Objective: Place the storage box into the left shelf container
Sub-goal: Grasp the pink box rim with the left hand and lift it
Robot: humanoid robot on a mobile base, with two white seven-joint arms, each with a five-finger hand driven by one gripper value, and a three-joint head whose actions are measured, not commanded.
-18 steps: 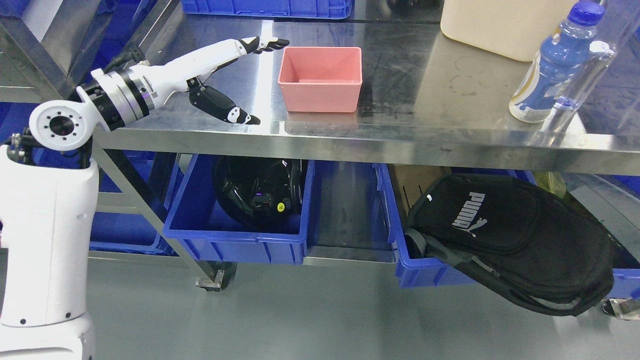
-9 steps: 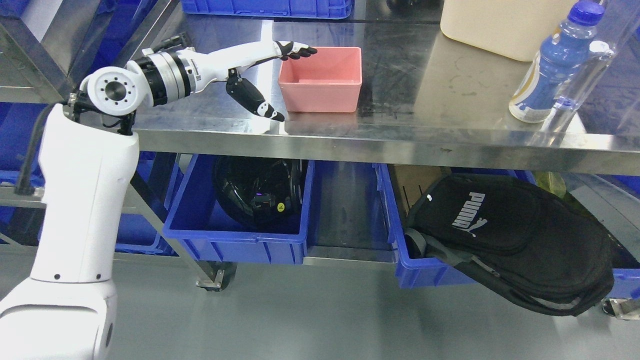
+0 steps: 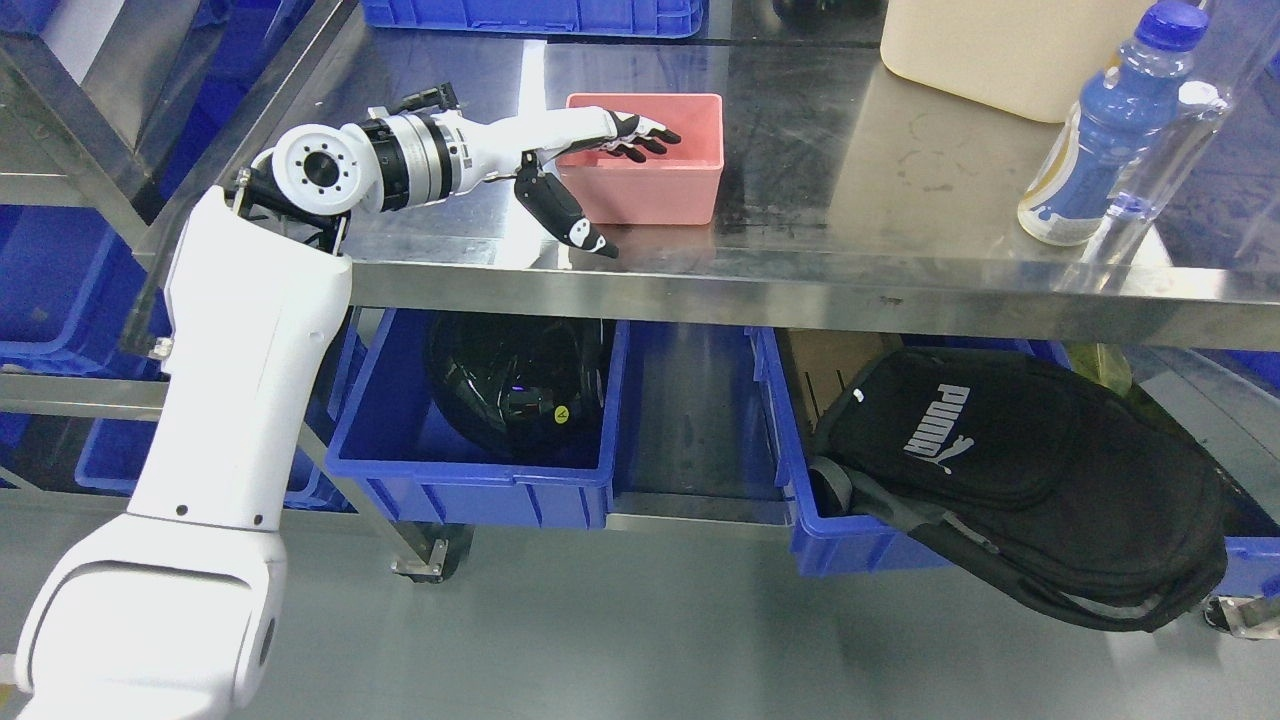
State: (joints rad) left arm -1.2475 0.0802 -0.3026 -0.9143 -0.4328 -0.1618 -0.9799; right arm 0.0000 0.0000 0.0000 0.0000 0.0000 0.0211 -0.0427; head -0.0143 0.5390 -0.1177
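As fingers (image 3: 640,140) reach inside, storage box (image 3: 650,185) sits under left robot hand (image 3: 590,150) — unclasped.

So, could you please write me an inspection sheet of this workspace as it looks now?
Surface: steel table, scuffed, reflective.
Job's things: pink box upright on the table; blue bin on the lower shelf left, holding a black helmet.
Clutter: blue bottle, cream tub, black bag in the right bin.
Grippers: left hand open, fingers over the box's left rim, thumb outside; right not in view.
Cables: nothing seen.
Surroundings: grey floor, more blue bins.
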